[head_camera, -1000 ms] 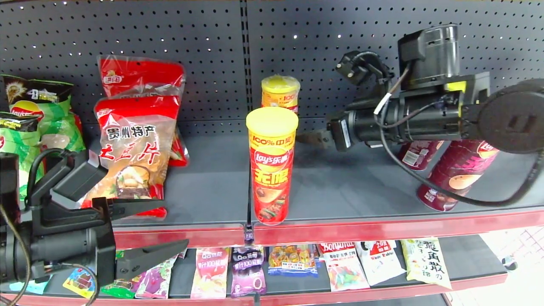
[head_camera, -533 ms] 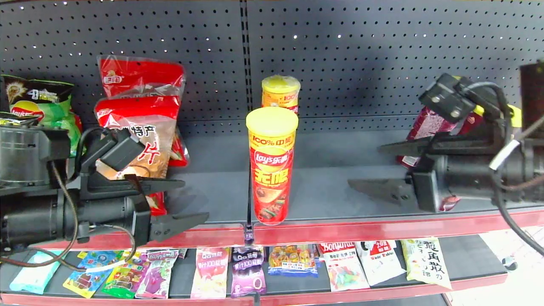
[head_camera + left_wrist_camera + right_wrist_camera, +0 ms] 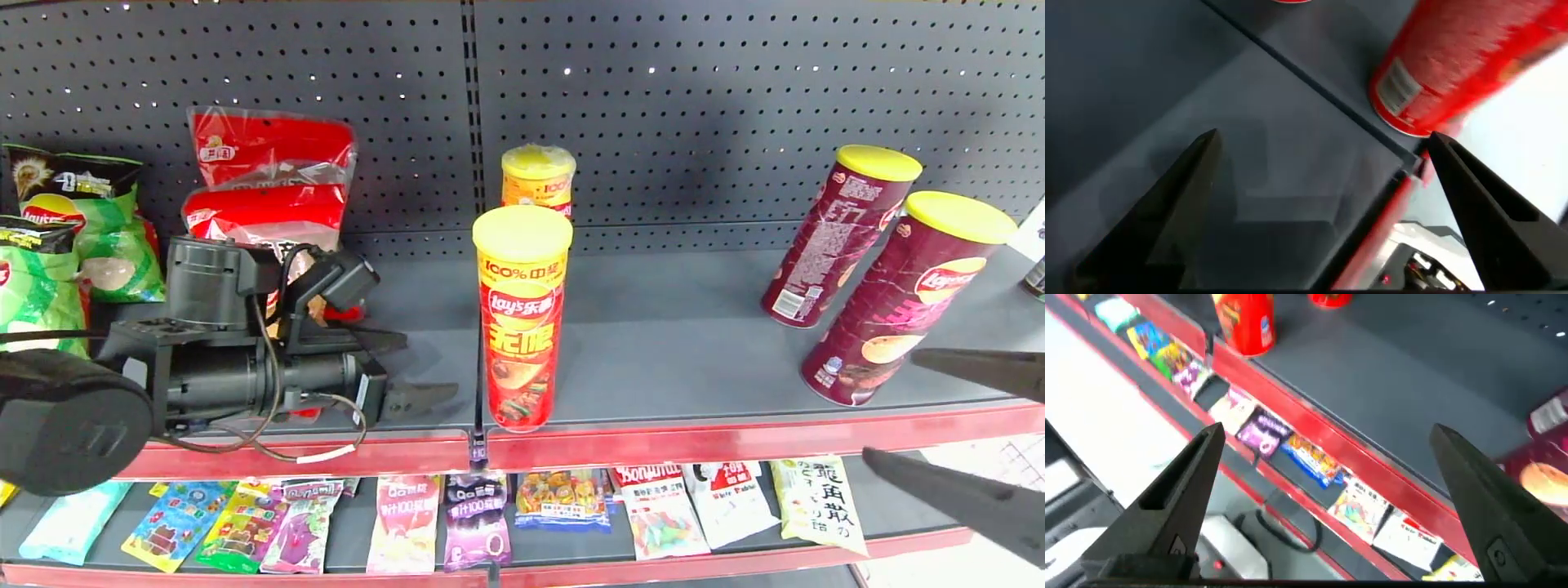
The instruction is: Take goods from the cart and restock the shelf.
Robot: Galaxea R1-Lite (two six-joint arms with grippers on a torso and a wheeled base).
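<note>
Two purple cans stand on shelf; my left gripper and right gripper gape empty; more restocking probably remains.

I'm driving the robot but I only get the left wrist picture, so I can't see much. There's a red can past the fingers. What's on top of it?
Observer: A yellow lid. The red chip can stands upright at the shelf's front edge.
Operator: Anything behind it?
Observer: Another yellow-lidded can, farther back by the pegboard wall.
Operator: What about my other gripper?
Observer: The right gripper is open and empty, out by the front maroon chip can.
</note>
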